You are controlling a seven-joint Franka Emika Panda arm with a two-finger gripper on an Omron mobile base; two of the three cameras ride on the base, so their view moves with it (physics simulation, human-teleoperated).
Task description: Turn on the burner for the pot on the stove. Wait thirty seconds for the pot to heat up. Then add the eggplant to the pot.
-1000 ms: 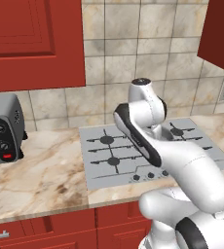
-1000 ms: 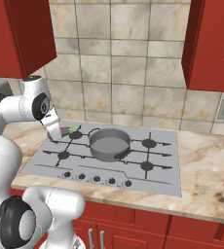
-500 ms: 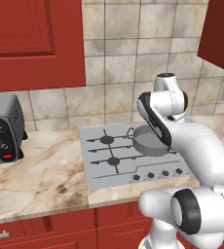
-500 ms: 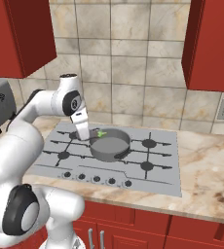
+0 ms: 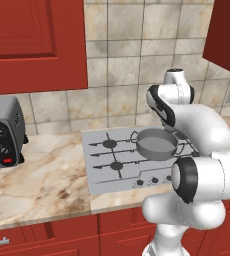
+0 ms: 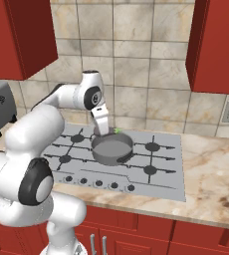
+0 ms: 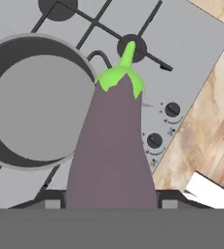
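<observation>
Gripper: the gripper (image 6: 103,130) is clenched on the eggplant (image 7: 113,146), which hangs just above the far rim of the pot (image 6: 112,148).
Pot: sits mid-stove (image 6: 166,172), empty.
Risk: the eggplant is over the rim, not the middle; let go here, it may strike the edge and roll onto the grates.
Change: a second ago the arm held it left of the pot.

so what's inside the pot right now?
Nothing visible: the pot shows a bare grey bottom in the hand view. The eggplant, held in the gripper, hangs beside and above the rim, not in it. It hides a small strip of the rim.
</observation>
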